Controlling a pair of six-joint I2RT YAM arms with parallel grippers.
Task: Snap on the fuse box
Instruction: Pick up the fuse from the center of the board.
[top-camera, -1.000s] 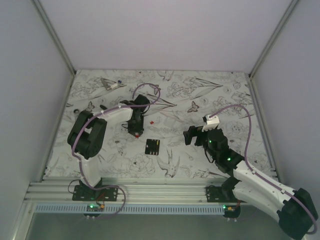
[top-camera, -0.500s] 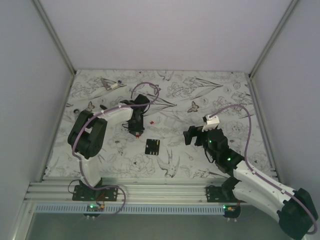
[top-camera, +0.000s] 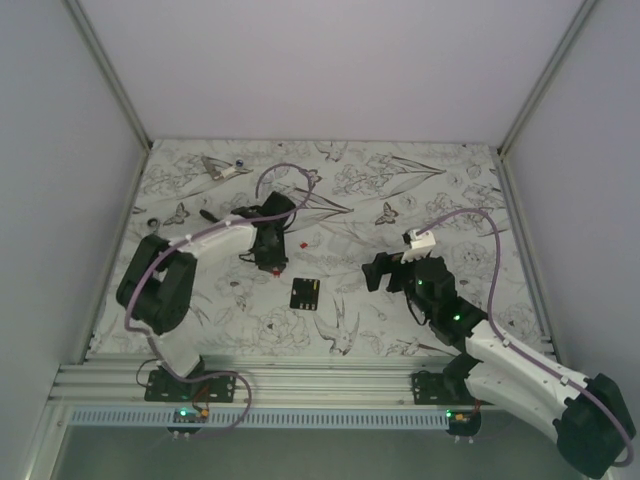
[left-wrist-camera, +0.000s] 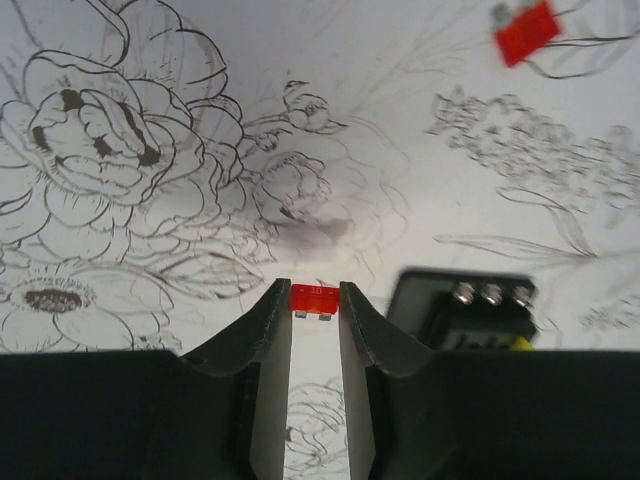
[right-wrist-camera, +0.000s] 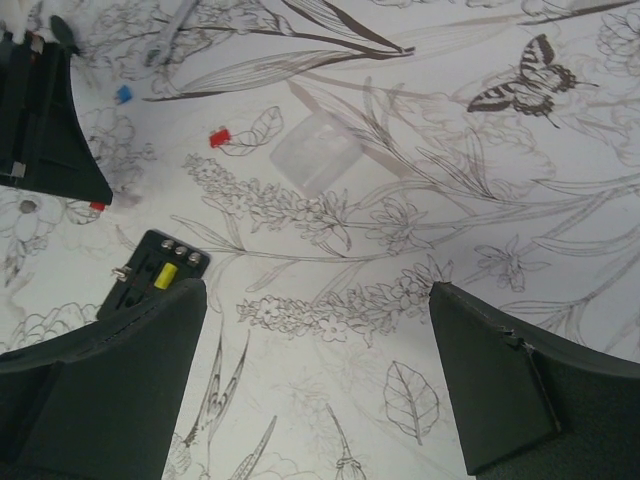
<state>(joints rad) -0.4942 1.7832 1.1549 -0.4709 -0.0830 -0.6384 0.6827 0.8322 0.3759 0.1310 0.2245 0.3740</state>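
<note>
The fuse box (top-camera: 305, 292) is a small black square lying flat on the flower-print mat, right of my left gripper (top-camera: 272, 262). The left wrist view shows its corner with three screws (left-wrist-camera: 465, 310) just right of my fingers. My left gripper (left-wrist-camera: 314, 292) is shut on a tiny red fuse (left-wrist-camera: 314, 300), pinched at the very fingertips. My right gripper (top-camera: 372, 272) hangs over the mat to the right of the box with its jaws wide open and nothing between them (right-wrist-camera: 318, 290). The fuse box (right-wrist-camera: 155, 275) peeks out beside my right gripper's left finger.
A loose red fuse (left-wrist-camera: 526, 30) lies on the mat beyond my left gripper, also seen as a red fuse (right-wrist-camera: 218, 137) beside a blue fuse (right-wrist-camera: 123, 94). A clear plastic cover (right-wrist-camera: 315, 152) lies mid-mat. A metal wrench (top-camera: 222, 168) rests far left.
My left arm's elbow has dropped and swung left while its jaws narrowed onto the red fuse. The right gripper has edged slightly left.
</note>
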